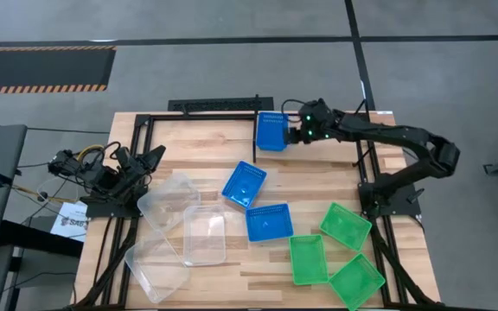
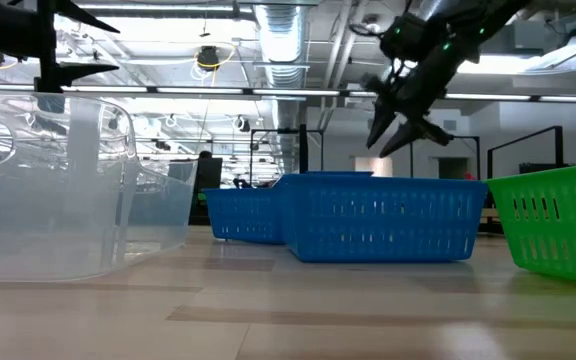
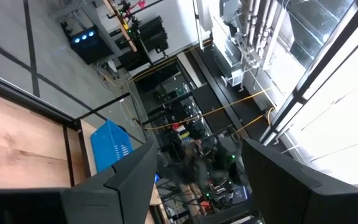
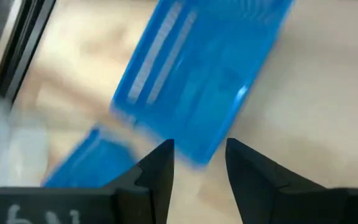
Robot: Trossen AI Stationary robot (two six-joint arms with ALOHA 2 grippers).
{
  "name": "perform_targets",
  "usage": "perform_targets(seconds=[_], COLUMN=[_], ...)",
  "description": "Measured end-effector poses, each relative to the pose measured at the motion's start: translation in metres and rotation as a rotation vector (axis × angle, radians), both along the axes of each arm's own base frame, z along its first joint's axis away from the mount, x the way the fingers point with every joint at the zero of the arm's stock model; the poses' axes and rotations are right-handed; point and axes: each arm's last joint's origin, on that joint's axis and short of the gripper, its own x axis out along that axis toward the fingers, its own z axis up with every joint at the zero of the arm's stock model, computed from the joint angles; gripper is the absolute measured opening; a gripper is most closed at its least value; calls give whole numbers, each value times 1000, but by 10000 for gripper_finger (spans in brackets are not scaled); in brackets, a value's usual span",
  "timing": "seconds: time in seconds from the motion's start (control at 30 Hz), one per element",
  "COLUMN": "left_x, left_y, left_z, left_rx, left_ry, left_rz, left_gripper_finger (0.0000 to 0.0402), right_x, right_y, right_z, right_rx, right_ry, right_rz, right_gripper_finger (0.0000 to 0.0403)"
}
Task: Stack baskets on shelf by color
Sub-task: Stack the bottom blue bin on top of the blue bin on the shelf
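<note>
Setting: plank tabletop (image 1: 258,268) inside a black frame, on a grey floor with hazard striping at the far left; the low view looks into a workshop with ceiling ducts.

Shelf: its extent cannot be told apart from the tabletop; a black rail (image 1: 214,104) runs along the far edge.

Blue baskets: one blue basket (image 1: 271,131) lies at the far edge just beside the right gripper; a second (image 1: 245,183) sits tilted mid-table; a third (image 1: 268,222) lies near it, toward the front.

Green baskets: three green baskets (image 1: 308,258) grouped at front right, unstacked.

Clear baskets: three clear baskets (image 1: 205,234) grouped at front left, overlapping at the edges.

Right gripper (image 1: 294,131): at the side of the far blue basket, raised above it in the low view; jaws a narrow gap apart, holding nothing.

Left gripper (image 1: 143,162): waits at the left table edge, jaws part open, empty.

Step in hand: judged to be the first blue placement, with that basket set down and free of the fingers.

Next move: likely fetching a mid-table blue basket; calls for a rim grip and square alignment so that it nests.

Hidden or unclear: right wrist view is smeared; whether the far basket sits flat cannot be told.
</note>
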Motion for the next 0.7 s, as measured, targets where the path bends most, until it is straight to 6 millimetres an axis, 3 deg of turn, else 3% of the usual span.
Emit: perform_targets(seconds=[0.17, 0.37, 0.5, 0.7], left_x=[0, 1, 1, 1], left_y=[0, 0, 0, -1], left_z=[-1, -2, -2, -3], left_rx=[4, 12, 14, 7], left_ry=[8, 25, 28, 26], left_rz=[0, 0, 0, -3], left_gripper_finger=[224, 224, 224, 224], right_x=[10, 31, 40, 50], right_y=[41, 87, 107, 126], right_z=[1, -10, -23, -42], right_rx=[-5, -163, -232, -302], right_ry=[38, 91, 144, 173], right_rz=[284, 657, 839, 1095], right_gripper_finger=[168, 169, 181, 231])
